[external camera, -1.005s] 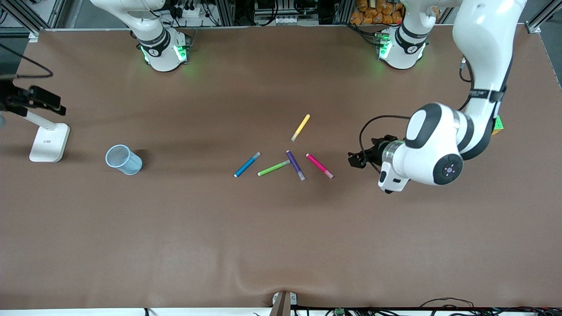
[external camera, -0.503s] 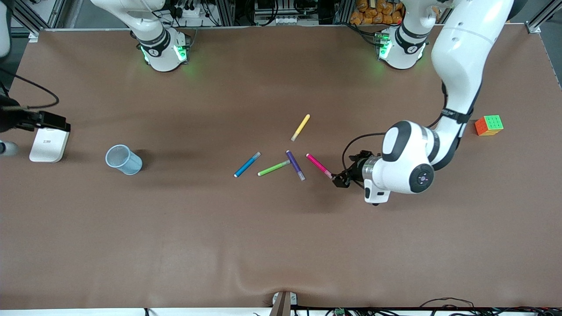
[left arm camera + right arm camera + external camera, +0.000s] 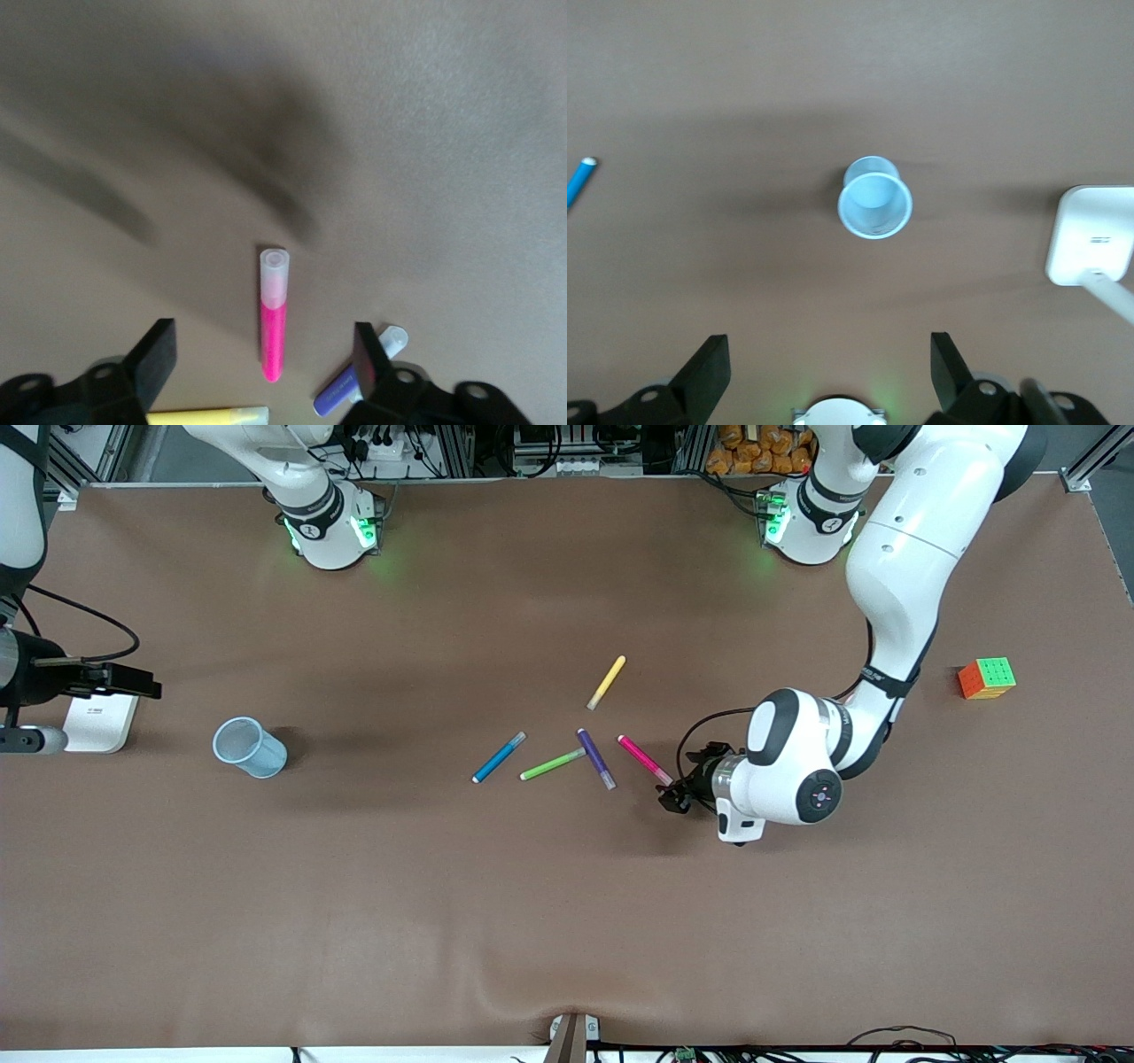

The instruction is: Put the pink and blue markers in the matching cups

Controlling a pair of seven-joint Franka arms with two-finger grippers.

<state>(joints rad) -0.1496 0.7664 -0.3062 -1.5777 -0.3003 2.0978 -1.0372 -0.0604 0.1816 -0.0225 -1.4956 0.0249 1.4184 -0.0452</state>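
Note:
The pink marker (image 3: 644, 759) lies flat among other pens in the middle of the table, its pale cap end nearest my left gripper (image 3: 675, 795). In the left wrist view the pink marker (image 3: 273, 319) runs up between the wide-apart fingers of my open left gripper (image 3: 261, 359), untouched. The blue marker (image 3: 499, 757) lies toward the right arm's end of the group. A pale blue cup (image 3: 250, 747) stands upright farther toward that end. My right gripper (image 3: 133, 683) hangs open and empty near it. Its wrist view shows my right gripper (image 3: 828, 372), the blue cup (image 3: 874, 208) and the blue marker's tip (image 3: 580, 177).
A green pen (image 3: 552, 764), a purple pen (image 3: 595, 759) and a yellow pen (image 3: 607, 682) lie close around the pink marker. A white stand base (image 3: 97, 722) sits under the right hand. A colour cube (image 3: 986, 678) rests toward the left arm's end.
The left arm swung in toward the pens and down, bringing its gripper to the pink marker's cap end and uncovering the cube. The right hand shifted a little toward the blue cup.

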